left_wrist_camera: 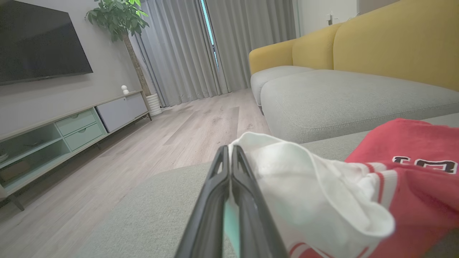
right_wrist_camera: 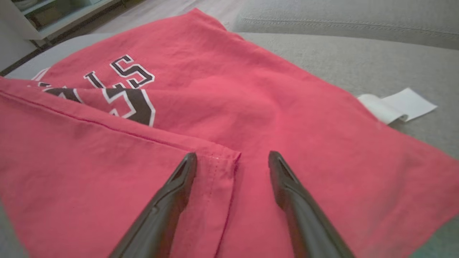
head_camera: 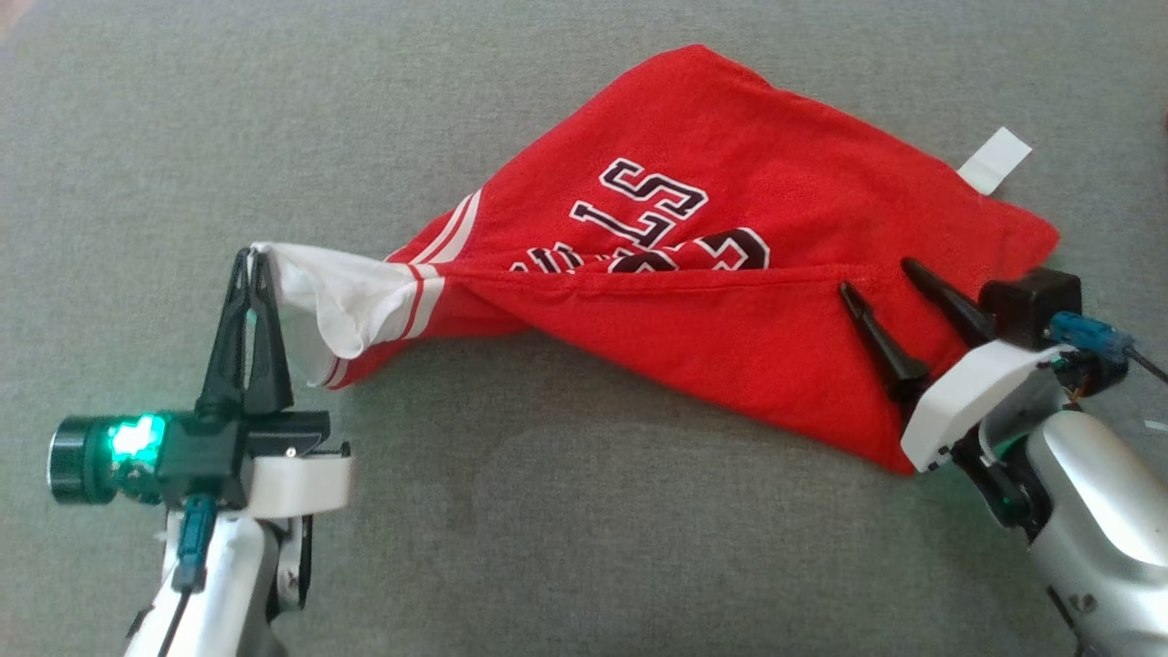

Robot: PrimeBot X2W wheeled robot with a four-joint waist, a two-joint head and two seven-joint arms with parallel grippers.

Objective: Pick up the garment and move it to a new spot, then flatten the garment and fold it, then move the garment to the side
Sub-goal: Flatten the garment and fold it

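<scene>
The garment (head_camera: 693,274) is a red shirt with dark, white-edged lettering and a white, red-striped sleeve, lying partly folded over itself on the grey cushion. My left gripper (head_camera: 255,257) is shut on the white sleeve end (left_wrist_camera: 287,172) at the left, pulling it out from the body. My right gripper (head_camera: 876,276) stands open over the shirt's lower right part, its fingers either side of a folded hem corner (right_wrist_camera: 222,157) with nothing pinched between them. A white label (head_camera: 995,160) sticks out from the shirt's far right edge.
The grey couch cushion (head_camera: 566,520) spreads all around the shirt. The left wrist view shows a yellow sofa back (left_wrist_camera: 376,43), wooden floor (left_wrist_camera: 143,143), a TV cabinet (left_wrist_camera: 71,125) and a potted plant (left_wrist_camera: 122,21) beyond the cushion's edge.
</scene>
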